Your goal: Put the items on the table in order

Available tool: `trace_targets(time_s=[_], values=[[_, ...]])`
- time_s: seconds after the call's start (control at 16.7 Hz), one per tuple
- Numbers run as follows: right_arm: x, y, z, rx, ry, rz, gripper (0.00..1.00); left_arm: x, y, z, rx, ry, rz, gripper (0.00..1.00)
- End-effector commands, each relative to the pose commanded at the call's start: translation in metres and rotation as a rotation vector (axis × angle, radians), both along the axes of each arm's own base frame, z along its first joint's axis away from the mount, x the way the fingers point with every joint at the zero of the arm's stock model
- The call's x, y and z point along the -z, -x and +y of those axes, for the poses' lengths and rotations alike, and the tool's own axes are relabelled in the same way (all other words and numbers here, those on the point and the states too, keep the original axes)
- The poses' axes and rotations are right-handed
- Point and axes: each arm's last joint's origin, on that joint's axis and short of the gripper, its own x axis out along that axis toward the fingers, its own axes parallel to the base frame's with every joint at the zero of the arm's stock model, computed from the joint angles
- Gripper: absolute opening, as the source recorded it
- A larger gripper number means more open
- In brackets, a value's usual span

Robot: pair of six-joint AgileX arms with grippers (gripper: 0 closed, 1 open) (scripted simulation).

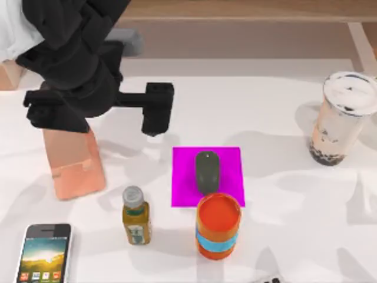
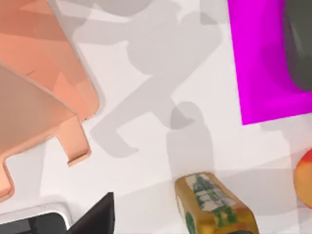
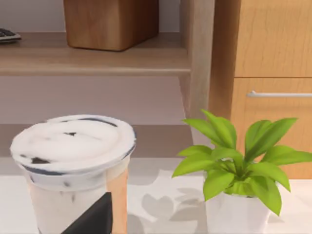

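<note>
Looming closest to the overhead lens, left arm's black gripper [image 1: 154, 127] over the white tabletop [image 1: 271, 118], behind and well to the left of the magenta square pad [image 1: 182, 177]; finger spread: cannot tell. Salmon-coloured slotted stand [image 1: 73, 165] at left. Clear milk-tea cup with black pearls [image 1: 341, 118] far right, right beside the right gripper [image 3: 95, 219], whose finger state is likewise unclear. Orange can with blue band [image 1: 218, 227] a little in front of the pad. Silver-edged smartphone [image 1: 44, 253] front left, long axis front-to-back, well forward of the left gripper, likely the nearer arm's job. Amber bottle [image 1: 136, 215]. Dark grey mouse [image 1: 207, 171] on the pad.
</note>
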Motion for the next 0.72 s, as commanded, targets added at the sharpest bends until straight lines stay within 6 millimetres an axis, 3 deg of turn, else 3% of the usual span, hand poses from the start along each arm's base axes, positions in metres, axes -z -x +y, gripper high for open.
trace_targets(time_s=[0.12, 0.36, 0.54, 0.72], values=[[0.000, 0.000, 0.000, 0.000, 0.000, 0.000, 1.00, 0.011, 0.023, 0.034, -0.040, -0.027, 0.001, 1.00], [0.000, 0.000, 0.000, 0.000, 0.000, 0.000, 1.00, 0.061, 0.064, 0.079, -0.125, -0.101, 0.094, 1.00], [0.000, 0.000, 0.000, 0.000, 0.000, 0.000, 1.00, 0.094, 0.083, 0.093, -0.164, -0.140, 0.178, 1.00], [0.000, 0.000, 0.000, 0.000, 0.000, 0.000, 1.00, 0.109, 0.090, 0.096, -0.174, -0.158, 0.225, 1.00]])
